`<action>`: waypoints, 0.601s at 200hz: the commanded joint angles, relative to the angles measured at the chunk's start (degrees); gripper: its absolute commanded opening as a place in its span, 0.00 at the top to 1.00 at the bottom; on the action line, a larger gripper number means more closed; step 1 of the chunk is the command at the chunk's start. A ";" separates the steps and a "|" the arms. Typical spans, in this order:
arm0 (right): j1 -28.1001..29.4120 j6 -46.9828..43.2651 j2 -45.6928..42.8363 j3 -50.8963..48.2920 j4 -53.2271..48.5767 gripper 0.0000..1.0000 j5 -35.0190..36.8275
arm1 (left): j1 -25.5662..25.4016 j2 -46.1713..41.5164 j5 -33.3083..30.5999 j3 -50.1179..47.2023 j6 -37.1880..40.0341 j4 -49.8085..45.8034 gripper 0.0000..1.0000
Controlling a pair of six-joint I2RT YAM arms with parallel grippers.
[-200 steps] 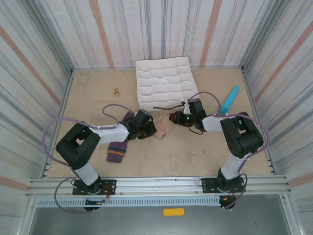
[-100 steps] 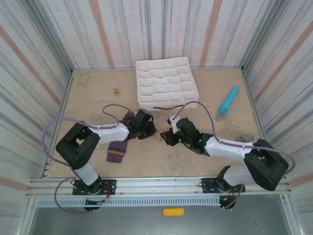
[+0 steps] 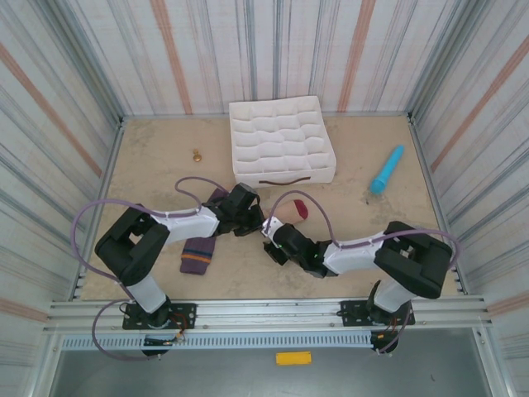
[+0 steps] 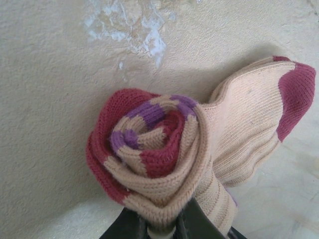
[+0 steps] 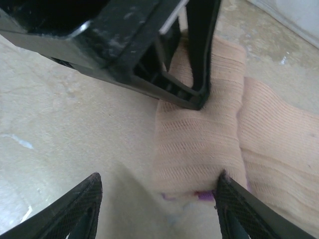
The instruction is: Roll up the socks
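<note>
The beige sock [image 4: 164,149] is wound into a tight roll showing dark red and purple stripes. My left gripper [image 4: 162,221] is shut on the roll's lower edge. The sock's loose dark red toe [image 4: 299,92] lies flat to the right, and in the top view the beige sock [image 3: 294,208] lies mid-table. My right gripper [image 5: 158,178] is open, low over the table, facing my left gripper [image 5: 139,45]; its right fingertip [image 5: 234,209] touches the beige sock [image 5: 199,144]. From above, my right gripper [image 3: 273,241] sits just in front of my left gripper [image 3: 250,217]. The purple sock [image 3: 198,253] lies flat under the left arm.
A white compartment tray [image 3: 281,141] stands at the back centre. A turquoise stick-shaped object [image 3: 387,169] lies at the right, and a small brass item [image 3: 197,155] at the back left. Striped walls enclose the table on three sides.
My right arm has swung from behind the sock, near the tray, round to its near side. The beige sock's red toe is now uncovered. The left arm has not moved.
</note>
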 commanded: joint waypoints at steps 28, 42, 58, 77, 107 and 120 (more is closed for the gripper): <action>1.02 -6.81 5.79 2.96 7.51 0.43 8.16 | 0.02 1.06 1.22 0.62 -0.45 -3.39 1.00; 0.98 -7.61 6.73 3.04 8.21 0.45 9.01 | 0.10 1.04 1.32 0.62 -0.40 -3.51 1.00; 0.96 -7.84 7.94 3.10 8.43 0.48 9.77 | 0.26 1.12 1.81 0.71 -0.26 -3.42 1.00; 0.83 -7.79 9.39 2.50 9.41 0.51 10.30 | 0.62 1.13 2.48 0.71 -0.14 -3.44 1.00; 0.74 -6.66 11.07 2.06 9.63 0.62 9.96 | 1.14 1.53 3.74 0.62 -0.01 -3.18 1.00; 0.60 -5.98 11.49 2.08 9.16 0.67 9.98 | 1.45 1.66 4.29 0.50 -0.08 -2.81 1.00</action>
